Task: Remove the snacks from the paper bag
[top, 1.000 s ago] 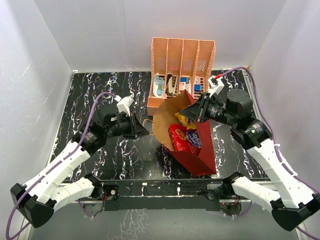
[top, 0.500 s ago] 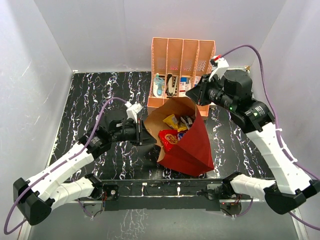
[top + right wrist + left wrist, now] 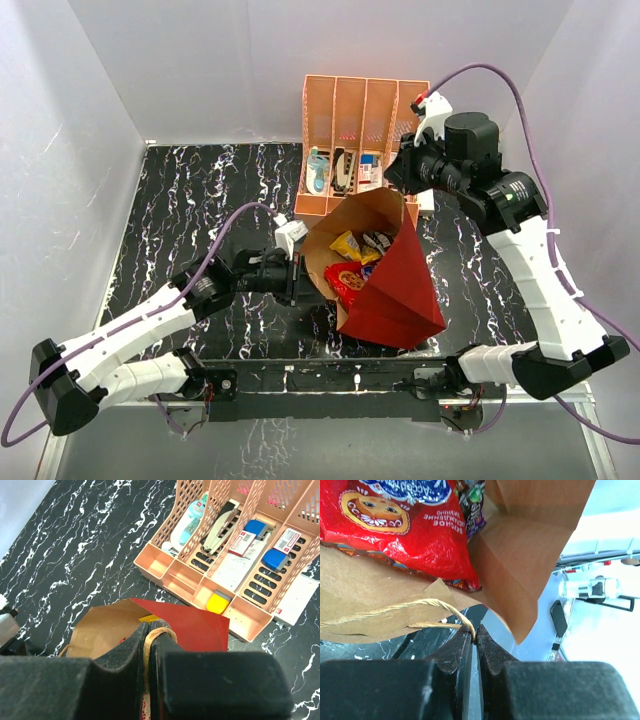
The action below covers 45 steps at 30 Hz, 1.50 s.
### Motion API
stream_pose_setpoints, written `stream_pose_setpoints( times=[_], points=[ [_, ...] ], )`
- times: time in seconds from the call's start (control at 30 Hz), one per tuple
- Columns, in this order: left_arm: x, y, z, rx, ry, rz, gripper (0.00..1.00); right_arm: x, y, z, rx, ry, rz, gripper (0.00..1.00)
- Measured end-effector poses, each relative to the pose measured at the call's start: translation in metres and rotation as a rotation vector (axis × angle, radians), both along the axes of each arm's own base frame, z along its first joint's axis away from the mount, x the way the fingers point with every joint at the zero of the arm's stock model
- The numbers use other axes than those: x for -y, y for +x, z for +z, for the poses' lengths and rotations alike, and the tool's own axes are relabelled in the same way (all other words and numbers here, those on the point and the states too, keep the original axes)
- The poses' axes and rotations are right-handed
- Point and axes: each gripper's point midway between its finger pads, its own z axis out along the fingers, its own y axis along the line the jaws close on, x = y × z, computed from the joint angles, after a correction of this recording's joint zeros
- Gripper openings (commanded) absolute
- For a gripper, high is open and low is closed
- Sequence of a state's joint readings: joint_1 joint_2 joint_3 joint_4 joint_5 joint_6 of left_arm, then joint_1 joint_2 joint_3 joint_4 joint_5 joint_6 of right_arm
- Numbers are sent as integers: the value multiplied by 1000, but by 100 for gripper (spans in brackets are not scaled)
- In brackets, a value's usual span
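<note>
The paper bag (image 3: pixel 400 290) stands tilted at the middle of the table (image 3: pixel 200 190), red outside and brown kraft inside, its mouth gaping up and to the left. The snacks are all inside it: the red cookie bag (image 3: pixel 347 283) lies low at the near-left lip, with a yellow packet (image 3: pixel 346 244) and a dark packet (image 3: pixel 378 240) behind it.

The left gripper (image 3: pixel 293 278) is clenched on the near twine handle (image 3: pixel 440 605) at the near-left rim; the right gripper (image 3: pixel 405 172) is pinched tight on the far twine handle (image 3: pixel 159 632), holding the far rim up; just beyond stands the peach organizer rack (image 3: pixel 365 110).

The step in hand looks like spreading and tipping the bag by its handles; no snack appears to be out yet. The next move likely calls for more tilt toward the left so the cookie bag slides over the lip; otherwise one gripper must let go of its handle and reach in while the other steadies the bag, since thin twine may slip.
</note>
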State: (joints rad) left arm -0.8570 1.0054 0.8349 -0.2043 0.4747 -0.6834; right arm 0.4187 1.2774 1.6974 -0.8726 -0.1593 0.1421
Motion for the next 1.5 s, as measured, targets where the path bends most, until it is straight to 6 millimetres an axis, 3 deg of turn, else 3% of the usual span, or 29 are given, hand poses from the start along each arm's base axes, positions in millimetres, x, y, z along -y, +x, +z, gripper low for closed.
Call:
stream_pose_setpoints(
  times=[0.1,0.2,0.27,0.37,0.47,0.63,0.73,0.83,0.93,1.07,1.13,1.3,1.5],
  points=[
    [3,-7,-3,5,15,-30,10,-3,1,-1,-7,-10,34,8],
    [-1,-9,-12,22,65,-38,26,-17,-7,-9,-33,10,130,8],
    [-9,-6,-21,40,121,-11,36,-27,-16,-20,-57,38,199,8],
    [-28,-4,-25,87,184,35,39,-33,-31,-38,-98,79,246,8],
    [-47,-4,-15,155,190,70,55,-25,-41,-48,-124,95,200,8],
    [-70,-2,-8,226,244,117,81,-6,-54,-32,-63,114,112,8],
    [-82,12,20,307,281,181,98,-1,-63,-21,-33,138,100,8],
    [-86,33,64,396,281,269,97,-1,-65,-19,-35,157,96,8],
    [-84,52,96,436,282,342,85,-2,-64,-26,-61,166,85,8],
    [-54,61,111,386,244,313,65,-2,-62,-29,-84,183,59,8],
    [-34,61,99,311,238,273,58,-1,-59,-29,-78,195,38,8],
    [0,60,48,76,316,247,54,3,-58,-32,-73,215,3,8],
    [6,58,13,-127,383,394,54,7,-58,-22,-38,240,-22,8]
  ],
)
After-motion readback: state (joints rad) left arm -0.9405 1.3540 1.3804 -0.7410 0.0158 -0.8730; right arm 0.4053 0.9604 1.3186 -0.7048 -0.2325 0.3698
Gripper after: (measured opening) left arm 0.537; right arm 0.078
